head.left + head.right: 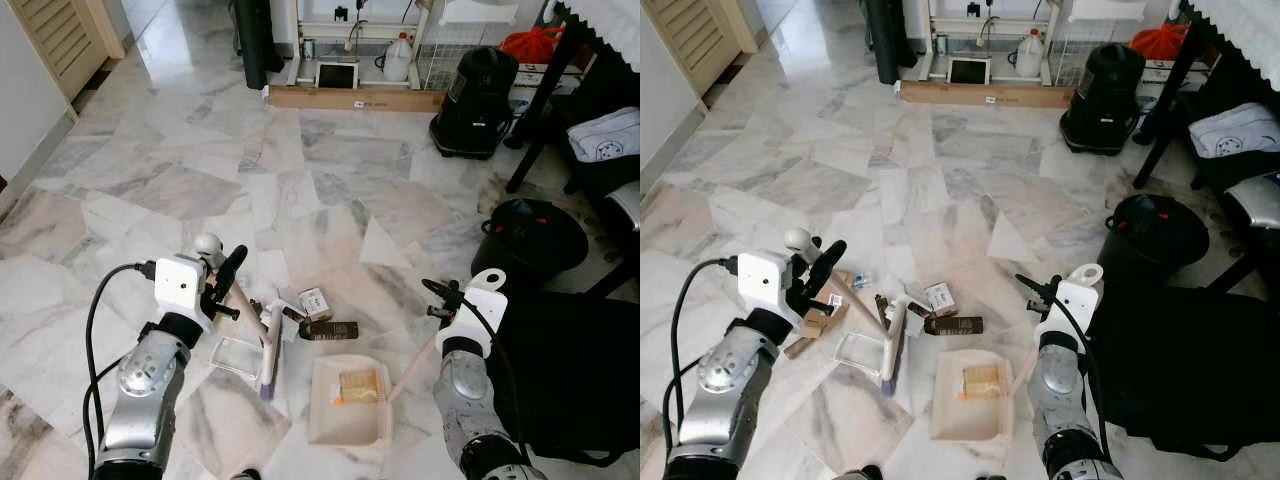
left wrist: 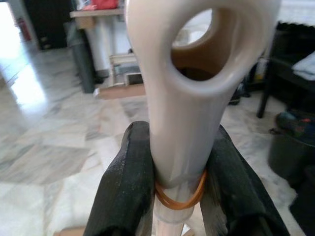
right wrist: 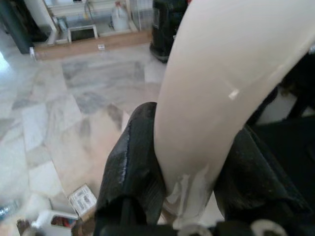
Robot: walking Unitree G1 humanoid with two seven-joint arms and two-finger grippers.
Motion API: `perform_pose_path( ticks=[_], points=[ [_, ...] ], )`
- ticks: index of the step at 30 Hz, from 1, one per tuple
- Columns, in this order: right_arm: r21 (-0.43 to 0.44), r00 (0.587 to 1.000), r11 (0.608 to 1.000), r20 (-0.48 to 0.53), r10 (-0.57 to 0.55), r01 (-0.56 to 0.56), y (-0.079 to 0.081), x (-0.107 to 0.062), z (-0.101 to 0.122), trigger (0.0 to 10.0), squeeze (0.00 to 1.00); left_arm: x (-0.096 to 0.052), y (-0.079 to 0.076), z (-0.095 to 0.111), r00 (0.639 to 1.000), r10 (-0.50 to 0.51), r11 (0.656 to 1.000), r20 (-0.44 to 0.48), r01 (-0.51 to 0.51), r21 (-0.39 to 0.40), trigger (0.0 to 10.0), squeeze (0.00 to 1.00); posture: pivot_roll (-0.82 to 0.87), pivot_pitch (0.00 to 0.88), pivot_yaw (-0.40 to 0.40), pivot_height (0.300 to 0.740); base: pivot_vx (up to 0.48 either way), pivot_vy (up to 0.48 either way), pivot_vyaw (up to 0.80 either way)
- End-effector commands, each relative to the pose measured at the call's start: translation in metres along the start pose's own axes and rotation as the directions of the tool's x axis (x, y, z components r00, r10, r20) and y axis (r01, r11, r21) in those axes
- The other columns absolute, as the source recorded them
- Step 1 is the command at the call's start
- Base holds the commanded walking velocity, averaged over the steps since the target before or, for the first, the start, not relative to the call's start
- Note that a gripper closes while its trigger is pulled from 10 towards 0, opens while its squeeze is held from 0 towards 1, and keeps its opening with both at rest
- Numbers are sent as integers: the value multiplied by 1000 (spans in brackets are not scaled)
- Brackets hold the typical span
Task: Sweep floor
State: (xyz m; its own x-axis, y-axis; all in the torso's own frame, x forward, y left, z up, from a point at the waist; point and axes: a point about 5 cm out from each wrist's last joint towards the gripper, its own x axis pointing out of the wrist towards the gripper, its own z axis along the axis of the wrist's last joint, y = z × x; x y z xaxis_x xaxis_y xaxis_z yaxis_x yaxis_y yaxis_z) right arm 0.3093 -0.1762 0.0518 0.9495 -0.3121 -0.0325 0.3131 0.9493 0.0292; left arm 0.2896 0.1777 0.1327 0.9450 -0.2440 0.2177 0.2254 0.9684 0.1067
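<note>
Litter (image 1: 328, 330) just beyond the dustpan (image 1: 349, 402) we hold by right gripper (image 3: 192, 182) clamped on its handle, left gripper (image 2: 179, 182) pinching broom (image 1: 268, 345); next, we push it in.

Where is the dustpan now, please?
In the left eye view the dustpan lies on the marble floor between the arms, nearer the right gripper, just below the dark wrapper.

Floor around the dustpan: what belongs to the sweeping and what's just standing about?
For the job:
left gripper clamped on broom handle
right gripper clamped on dustpan handle
dustpan
brown wrapper
small box

Standing about:
black bin
black vacuum
white jug
</note>
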Motion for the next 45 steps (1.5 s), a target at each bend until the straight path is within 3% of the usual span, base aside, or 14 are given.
perform_pose_path(
  ticks=[1, 17, 24, 31, 45],
  points=[
    [15, 998, 1000, 57, -5, 4, -3, 3, 10, 10000, 0, -2, 5, 3, 999, 40, 999, 28, -41, 25, 10000, 0, 67, 87, 9, 740, 0, 0, 0],
    [38, 993, 999, 117, 20, -25, -4, 15, 33, 10000, 0, 14, 5, -13, 999, 44, 998, -4, -44, 37, 10000, 0, 34, 0, 23, 740, 0, 0, 0],
    [35, 991, 999, 131, 11, -16, -7, 14, 35, 10000, 0, 17, 20, -15, 996, 87, 995, 1, -87, 50, 10000, 0, 20, 0, 54, 740, 0, 0, 57],
    [0, 990, 1000, 140, 5, -5, -18, 12, 33, 10000, 0, 22, 22, -17, 996, 92, 994, 4, -92, 55, 10000, 0, 36, 0, 55, 740, 0, 0, 483],
    [-23, 991, 1000, 136, 9, -6, -33, 6, 30, 10000, 0, 5, 4, -35, 996, 84, 996, -41, -82, 37, 10000, 0, 19, 0, 36, 740, 0, 0, 567]
  ],
)
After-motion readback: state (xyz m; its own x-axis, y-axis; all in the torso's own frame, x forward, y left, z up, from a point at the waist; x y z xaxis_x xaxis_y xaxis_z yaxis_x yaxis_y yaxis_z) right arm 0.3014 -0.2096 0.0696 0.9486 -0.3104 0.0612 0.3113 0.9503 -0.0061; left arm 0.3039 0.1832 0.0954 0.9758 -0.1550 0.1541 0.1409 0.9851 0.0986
